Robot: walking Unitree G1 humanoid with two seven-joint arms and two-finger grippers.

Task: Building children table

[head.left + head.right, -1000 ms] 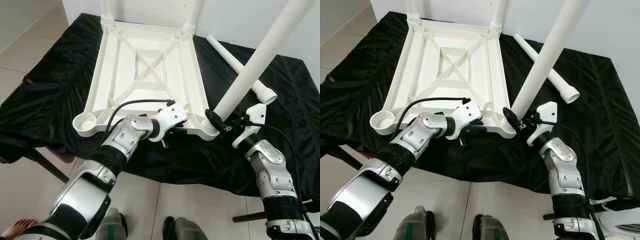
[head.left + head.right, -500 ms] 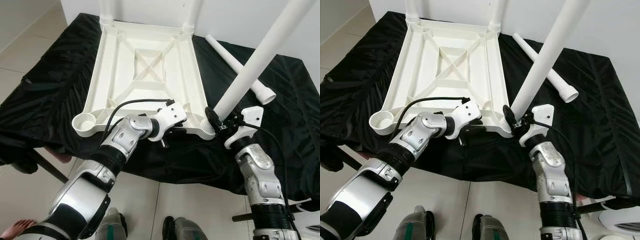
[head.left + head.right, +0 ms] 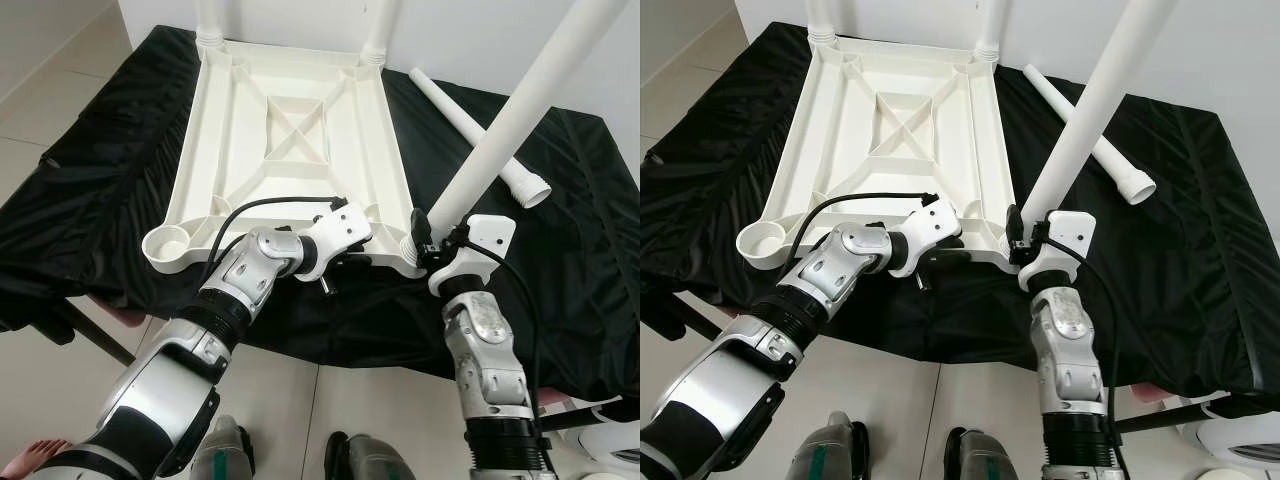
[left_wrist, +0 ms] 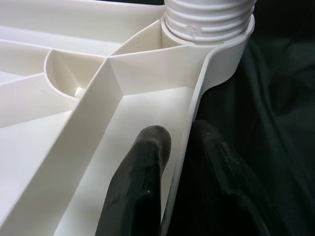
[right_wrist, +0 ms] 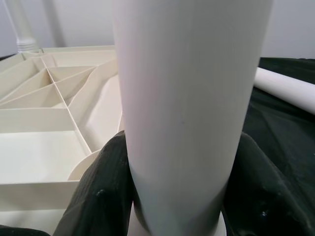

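Since a second ago the right gripper (image 3: 1025, 232), clamped low on the leg (image 3: 1080, 120), has turned in place over the near-right corner socket (image 3: 412, 252). Left gripper (image 4: 179, 162) pinches the tabletop (image 3: 290, 130) rim beside it. Looks like light, stiff, slick plastic, so gripping low is smart.

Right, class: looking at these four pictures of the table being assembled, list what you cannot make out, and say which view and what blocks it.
- Top of the table leg in the right gripper: cut off by the eye views' upper edge.
- How far that leg sits in its corner socket: hidden in the right wrist view by the leg and fingers.
- The two far legs: cut off at the top edge.
- Tabletop's upper face: turned down onto the black cloth.
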